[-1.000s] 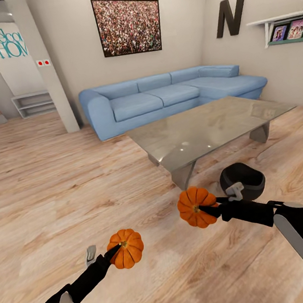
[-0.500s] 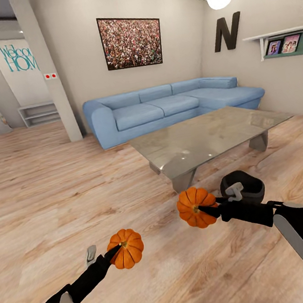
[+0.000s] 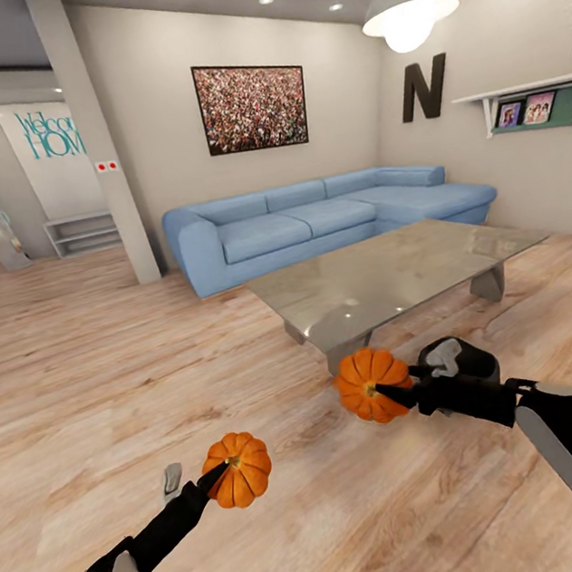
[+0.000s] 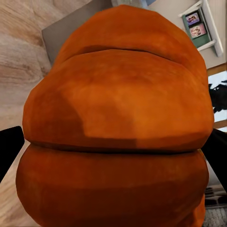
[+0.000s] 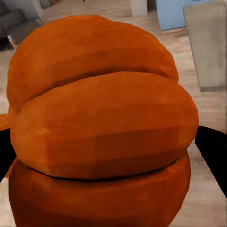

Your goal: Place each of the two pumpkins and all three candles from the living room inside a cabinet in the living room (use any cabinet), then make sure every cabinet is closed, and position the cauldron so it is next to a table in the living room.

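Observation:
Each of my grippers holds an orange ribbed pumpkin above the wood floor. The left gripper [image 3: 221,475] is shut on one pumpkin [image 3: 240,469], which looms close in the left wrist view [image 4: 118,123]. The right gripper [image 3: 389,390] is shut on the other pumpkin [image 3: 370,385], seen close up in the right wrist view [image 5: 104,127]. The black glossy cauldron [image 3: 471,361] sits on the floor just behind my right gripper, beside the near corner of the glass-topped table [image 3: 394,270]. The candles and the cabinet are out of view.
A blue corner sofa [image 3: 312,218] stands behind the table against the far wall. A grey pillar [image 3: 102,158] rises at the left, with a low shelf [image 3: 81,234] beyond it. Open wood floor [image 3: 108,386] spreads to the left and front.
The head camera has tilted upward, so the ceiling and lamp show more and the room sits lower in the picture. Both grippers keep their pumpkins in the same hold.

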